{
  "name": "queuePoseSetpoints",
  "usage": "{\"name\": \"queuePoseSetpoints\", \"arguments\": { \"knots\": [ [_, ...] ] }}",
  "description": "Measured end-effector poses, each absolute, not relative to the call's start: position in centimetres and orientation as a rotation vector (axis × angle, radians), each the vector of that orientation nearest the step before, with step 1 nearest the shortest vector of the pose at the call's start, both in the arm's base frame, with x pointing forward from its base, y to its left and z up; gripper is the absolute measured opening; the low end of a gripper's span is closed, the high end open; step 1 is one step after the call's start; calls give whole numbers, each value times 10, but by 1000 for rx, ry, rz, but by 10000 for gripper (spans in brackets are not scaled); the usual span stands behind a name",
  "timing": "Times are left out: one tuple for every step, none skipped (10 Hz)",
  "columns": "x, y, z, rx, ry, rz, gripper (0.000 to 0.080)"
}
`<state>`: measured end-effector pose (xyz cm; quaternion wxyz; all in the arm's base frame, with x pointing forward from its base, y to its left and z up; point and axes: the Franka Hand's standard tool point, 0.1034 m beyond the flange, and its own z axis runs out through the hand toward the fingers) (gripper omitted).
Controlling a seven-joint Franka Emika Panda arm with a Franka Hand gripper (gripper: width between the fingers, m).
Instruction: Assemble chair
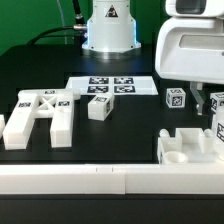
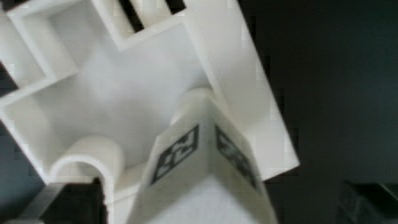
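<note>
White matte plastic: the notched block (image 1: pixel 188 147) lies just under my gripper (image 1: pixel 218 128), and its hollowed side fills the wrist view. I cannot tell whether my jaws are apart or clamped, because the frame edge cuts them off. A small tagged cube (image 1: pixel 175 98) stands near them. The braced plate (image 1: pixel 38 115) lies well apart from them.

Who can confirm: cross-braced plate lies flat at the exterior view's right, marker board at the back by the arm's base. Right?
No. The cross-braced plate lies flat at the exterior view's left, not its right; the exterior view shows it. The marker board is at the back by the arm's base, as stated.
</note>
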<state>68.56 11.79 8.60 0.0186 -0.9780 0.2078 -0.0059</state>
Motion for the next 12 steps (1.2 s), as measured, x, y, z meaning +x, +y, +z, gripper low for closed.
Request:
{"name": "queuePoseSetpoints", "arguments": {
  "knots": [
    [687,118,86,-3062,498,-35,649],
    [687,118,86,-3081,373,-38,649],
    [687,119,86,-3093,268,-40,649],
    [687,118,86,-3101,187,-41,649],
    [687,117,86,-3110,60,-44,649],
    [688,115,86,-3111,-19,-46,649],
    [688,112,86,-3115,-157,-49,649],
    [688,110,86,-3112,-266,-50,649],
    [688,111,85,-3112,-254,-49,514],
    [688,110,85,-3112,-254,-49,514],
    [688,110,85,-3112,-254,-49,372],
    [688,110,85,-3112,-254,-49,289]
  ]
}}
